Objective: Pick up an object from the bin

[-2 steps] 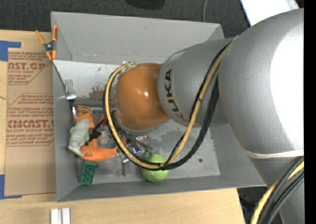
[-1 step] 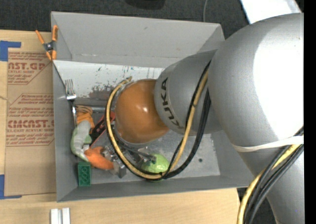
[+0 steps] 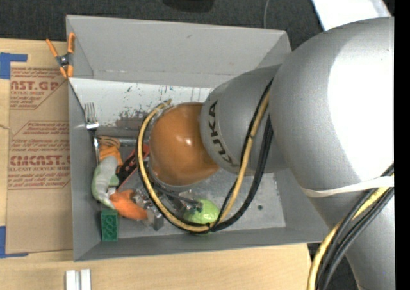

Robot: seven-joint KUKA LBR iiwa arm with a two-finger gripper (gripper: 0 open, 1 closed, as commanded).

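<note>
My gripper [image 3: 168,204] reaches down at the bin's front, mostly hidden under the arm's orange cover. Its metal parts sit between an orange carrot-shaped thing [image 3: 126,205] on the left and a lime-green rounded thing [image 3: 205,210] on the right. A pale green and white soft thing [image 3: 102,180] lies just left of the orange one. A small green toy brick [image 3: 109,226] lies in the front left corner.
A metal fork [image 3: 91,120] leans at the left wall. An orange piece [image 3: 109,149] and a red and black thing [image 3: 130,162] lie along the left side. The arm and its cables cover the bin's middle and right.
</note>
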